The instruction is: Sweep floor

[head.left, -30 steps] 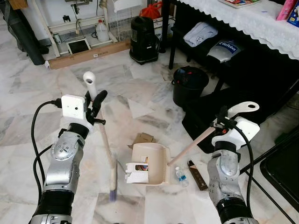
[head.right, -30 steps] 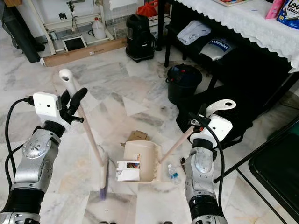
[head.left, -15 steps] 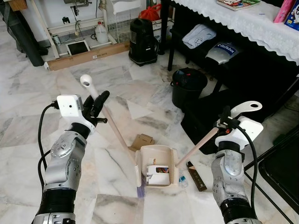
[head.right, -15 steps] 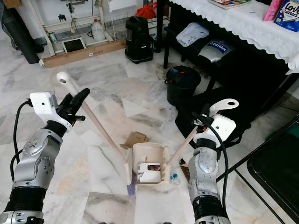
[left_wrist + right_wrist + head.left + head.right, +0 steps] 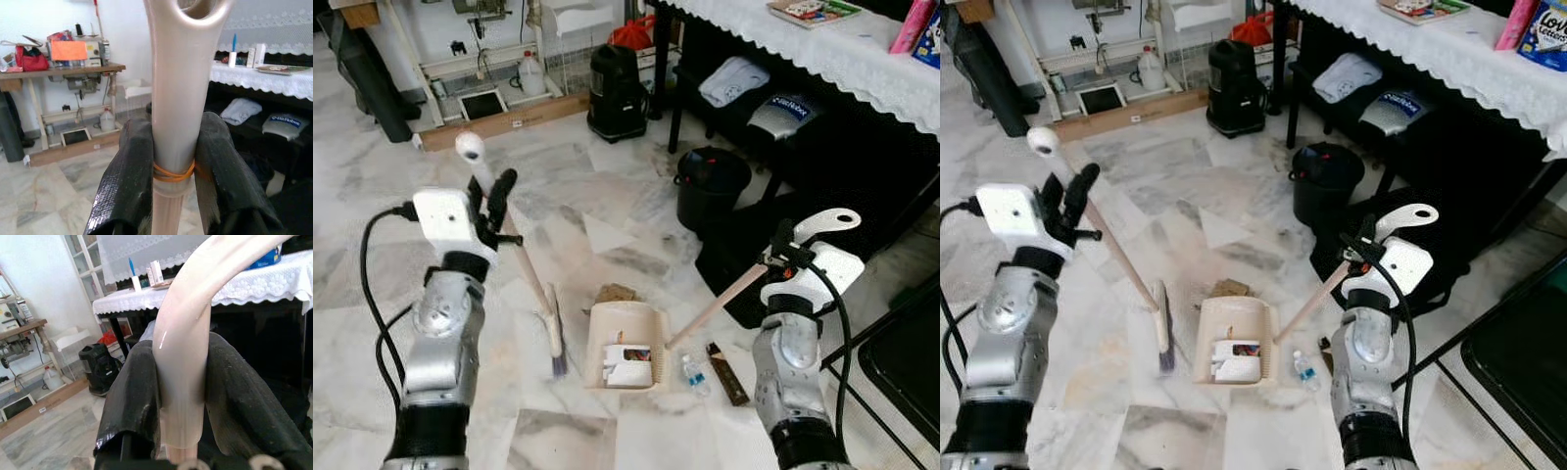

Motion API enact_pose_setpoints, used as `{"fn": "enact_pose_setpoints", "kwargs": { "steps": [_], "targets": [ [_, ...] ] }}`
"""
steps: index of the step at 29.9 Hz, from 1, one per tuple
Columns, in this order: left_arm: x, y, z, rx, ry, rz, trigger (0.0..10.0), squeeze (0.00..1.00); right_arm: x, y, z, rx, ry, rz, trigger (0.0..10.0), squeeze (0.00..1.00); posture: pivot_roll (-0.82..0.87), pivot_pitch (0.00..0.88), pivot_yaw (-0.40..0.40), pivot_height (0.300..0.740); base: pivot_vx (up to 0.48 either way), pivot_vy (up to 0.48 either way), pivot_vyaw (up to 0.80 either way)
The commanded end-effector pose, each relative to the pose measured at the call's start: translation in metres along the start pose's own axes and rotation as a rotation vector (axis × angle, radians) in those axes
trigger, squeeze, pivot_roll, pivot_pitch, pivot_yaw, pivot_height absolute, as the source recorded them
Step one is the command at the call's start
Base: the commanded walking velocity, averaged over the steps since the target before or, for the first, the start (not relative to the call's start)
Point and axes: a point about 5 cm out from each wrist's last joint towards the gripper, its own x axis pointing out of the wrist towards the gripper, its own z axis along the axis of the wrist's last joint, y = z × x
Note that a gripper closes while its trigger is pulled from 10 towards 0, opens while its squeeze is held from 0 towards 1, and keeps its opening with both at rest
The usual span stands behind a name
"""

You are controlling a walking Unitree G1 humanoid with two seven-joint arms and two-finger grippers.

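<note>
The left hand is clamped on the smooth cream plastic broom, whose bristles rest on the glossy marble floor below it. The right hand grips the dustpan by its handle. Best to draw the bristles flat towards the pan's lip, keeping it pressed down; a small bottle lies beside the pan.

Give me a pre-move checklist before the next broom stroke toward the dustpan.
1. Left gripper clamped on the broom handle: ok, fingers press it on both sides.
2. Right gripper clamped on the dustpan handle: ok.
3. Dustpan flat on the floor: ok.
4. Broom head apart from the dustpan, to its left: ok, room for a stroke.
5. Debris outside the pan: not ok, a small bottle, a brown wrapper and a cardboard scrap lie beside it.
6. Black bucket away from the stroke path: ok.
</note>
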Motion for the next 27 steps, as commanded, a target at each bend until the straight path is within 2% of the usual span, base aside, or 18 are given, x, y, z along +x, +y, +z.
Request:
{"fn": "enact_pose_setpoints", "kwargs": {
  "steps": [1, 2, 10, 19, 27],
  "targets": [
    [-0.003, -0.003, -0.003, 0.054, -0.011, -0.027, 10.0, 0.0, 0.001, 0.008, 0.013, -0.017, -0.066, 0.046, 10.0, 0.0, 0.0, 0.004, -0.003, 0.74, 0.0, 0.0, 0.0],
    [-0.007, -0.005, -0.011, 0.063, 0.012, -0.037, 10.0, 0.0, -0.003, 0.009, 0.014, -0.035, -0.075, 0.07, 10.0, 0.0, -0.01, 0.0, -0.004, 0.74, 0.0, 0.0, 0.0],
    [-0.015, -0.012, -0.019, 0.073, 0.035, -0.055, 10.0, 0.0, -0.011, -0.002, 0.018, -0.054, -0.081, 0.051, 10.0, 0.0, -0.01, 0.0, -0.003, 0.74, 0.0, 0.0, 0.0],
    [-0.016, -0.018, -0.024, 0.083, 0.037, -0.078, 10.0, 0.0, -0.019, -0.007, 0.018, -0.059, -0.065, 0.006, 10.0, 0.0, -0.01, 0.0, 0.013, 0.74, 0.0, 0.0, 0.0],
    [-0.017, -0.018, -0.027, 0.088, 0.044, -0.075, 10.0, 0.0, -0.019, -0.006, 0.018, -0.06, -0.056, 0.001, 10.0, 0.0, -0.01, 0.0, 0.012, 0.74, 0.0, 0.0, 0.0]
  ]
}}
